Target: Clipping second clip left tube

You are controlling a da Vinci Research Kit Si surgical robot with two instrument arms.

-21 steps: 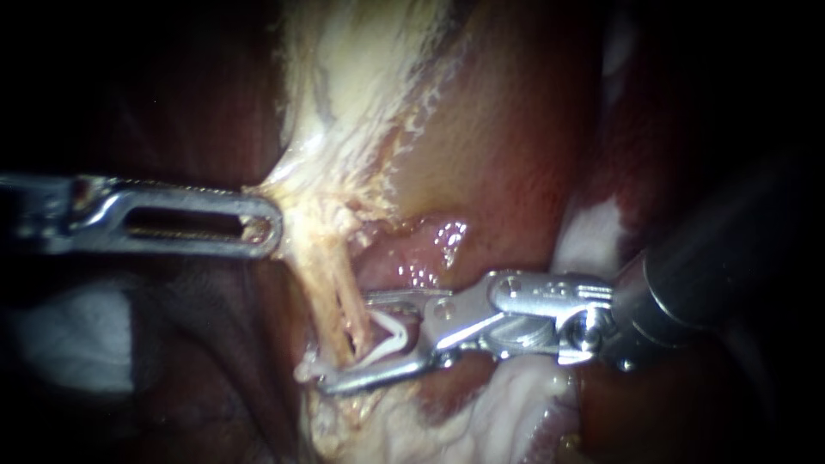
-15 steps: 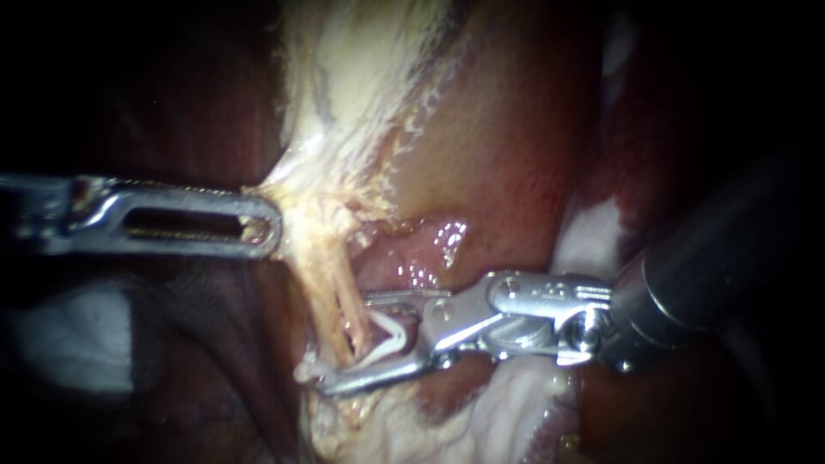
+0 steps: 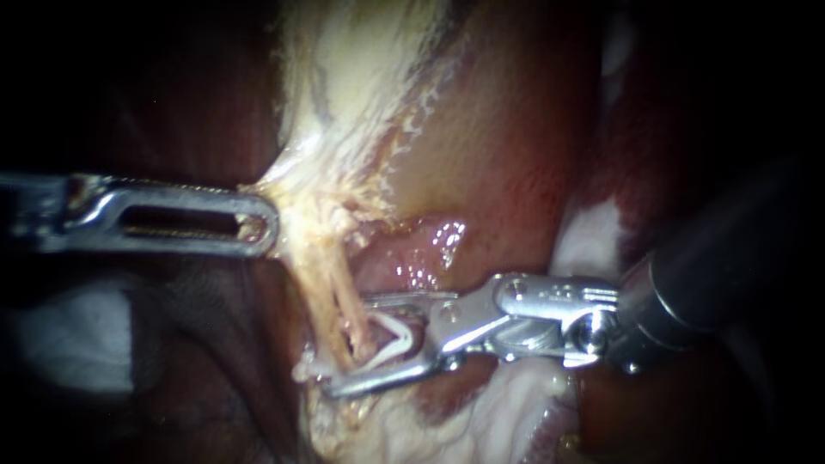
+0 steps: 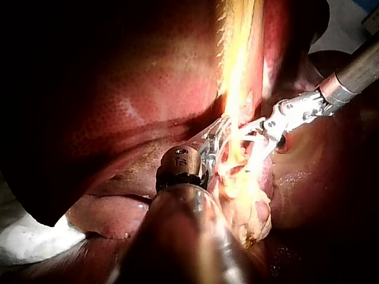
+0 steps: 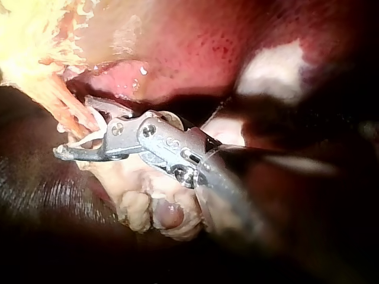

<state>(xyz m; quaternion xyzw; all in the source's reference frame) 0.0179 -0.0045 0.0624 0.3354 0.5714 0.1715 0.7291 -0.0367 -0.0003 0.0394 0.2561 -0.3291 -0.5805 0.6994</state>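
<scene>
Our left instrument (image 3: 268,225) comes in level from the left of the tube (image 3: 337,288). Its two slotted jaws lie pressed together on the edge of the pale tissue (image 3: 344,112) above the tube. That edge is drawn out to a point toward them, so we read them as clamped on it.

We count two instruments, one clip (image 3: 397,337) seated in jaws, and one bundle of thin orange strands that we call the tube. At least two strands show side by side in it, and we cannot tell which is the left tube. The tube's long axis runs from the pale tissue downward, leaning slightly toward our right instrument (image 3: 346,344). A small white scrap (image 3: 306,369) lies against the tube's lower end; we cannot tell what it is.

Right of the tube sits the clip, white and V-shaped. Its apex points away from the tube toward the right instrument's shaft, its mouth opens toward the tube, and its two arms reach to either side of the tube's lower part. The right instrument holds its jaws wide apart, one above and one below the tube. Each jaw carries one arm of the clip, so both bear on it, and the clip is not yet squeezed flat. From the right wrist view we see the strands pass between those jaws.
</scene>
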